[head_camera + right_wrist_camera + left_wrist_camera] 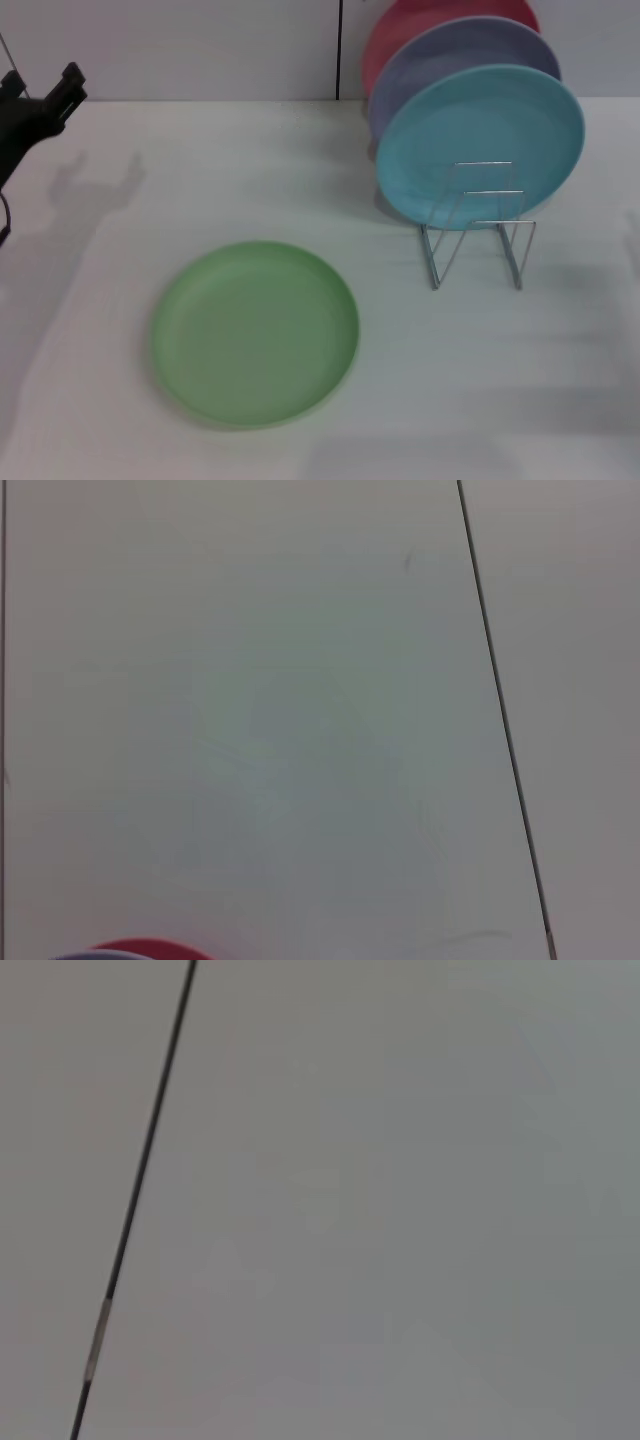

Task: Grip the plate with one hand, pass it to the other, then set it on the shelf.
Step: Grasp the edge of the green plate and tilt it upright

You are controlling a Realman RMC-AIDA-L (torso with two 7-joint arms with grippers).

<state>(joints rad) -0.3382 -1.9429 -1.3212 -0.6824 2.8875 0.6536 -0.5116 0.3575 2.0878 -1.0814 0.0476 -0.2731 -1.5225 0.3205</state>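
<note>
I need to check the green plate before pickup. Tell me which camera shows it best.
The head view: the green plate lies flat and whole on the white table, left of the wire rack. Neither wrist view shows the plate; both show a pale surface crossed by a dark line, the right one also the edges of other plates.

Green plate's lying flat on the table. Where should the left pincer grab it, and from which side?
Probably the raised rim on the plate's left edge, coming in low from the left: it lies flat, so only the rim gives a hold, and the left pincer is up at the far left.
</note>
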